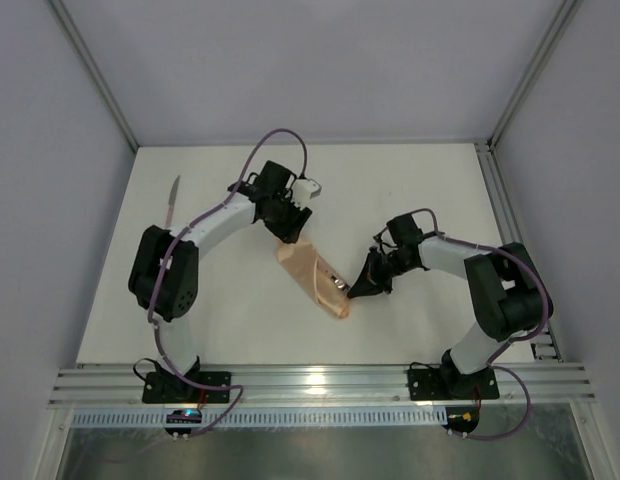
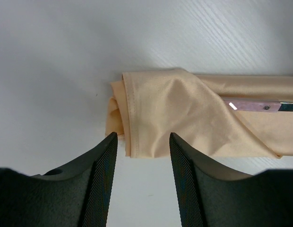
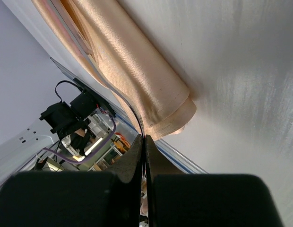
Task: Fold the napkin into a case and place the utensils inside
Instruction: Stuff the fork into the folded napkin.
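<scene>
The peach-orange case [image 1: 312, 275] lies slantwise in the middle of the table. My left gripper [image 1: 290, 232] is open and empty at its far end; in the left wrist view the gripper [image 2: 142, 137] stands just short of the cloth's folded edge [image 2: 151, 118]. A utensil with a pinkish handle [image 2: 260, 106] lies along the case, its end under a fold. My right gripper [image 1: 356, 290] is at the case's near end, shut on that utensil's thin metal end [image 3: 132, 111]; the right wrist view shows the gripper [image 3: 144, 138] and the case [image 3: 132, 61]. A knife [image 1: 172, 200] lies at the far left.
The white table [image 1: 440, 190] is walled by grey panels, with a metal rail along its right edge [image 1: 500, 200] and its front edge [image 1: 320, 385]. Both arm bases are bolted at the front.
</scene>
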Robot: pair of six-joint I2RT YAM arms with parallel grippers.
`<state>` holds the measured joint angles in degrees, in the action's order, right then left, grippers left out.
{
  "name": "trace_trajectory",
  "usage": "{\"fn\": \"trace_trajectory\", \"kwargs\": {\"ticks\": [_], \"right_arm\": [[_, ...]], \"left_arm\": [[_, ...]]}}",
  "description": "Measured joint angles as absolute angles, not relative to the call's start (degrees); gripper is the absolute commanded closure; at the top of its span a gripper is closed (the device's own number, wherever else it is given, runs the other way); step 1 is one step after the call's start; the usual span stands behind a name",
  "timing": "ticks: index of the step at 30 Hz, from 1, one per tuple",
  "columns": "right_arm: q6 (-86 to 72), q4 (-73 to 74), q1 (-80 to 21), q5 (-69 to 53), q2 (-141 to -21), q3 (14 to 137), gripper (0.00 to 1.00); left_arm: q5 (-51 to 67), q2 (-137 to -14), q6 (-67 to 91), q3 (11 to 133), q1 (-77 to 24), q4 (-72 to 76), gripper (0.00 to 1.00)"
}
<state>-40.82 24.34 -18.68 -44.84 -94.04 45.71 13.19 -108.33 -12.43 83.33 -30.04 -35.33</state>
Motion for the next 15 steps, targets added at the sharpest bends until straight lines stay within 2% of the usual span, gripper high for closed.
{"fn": "trace_trajectory", "kwargs": {"ticks": [8,15], "right_arm": [[-45.45,19.73,-20.08,-43.53,-94.65,45.52,0.97],[-45.39,18.44,-21.54,-43.83,-98.24,45.82,0.97]], "left_arm": [[13.54,-106.8,-12.43,82.24,-24.86,-35.64,0.49],[13.76,-109.58,-12.4,80.07,-24.51,-34.96,0.5]]}}
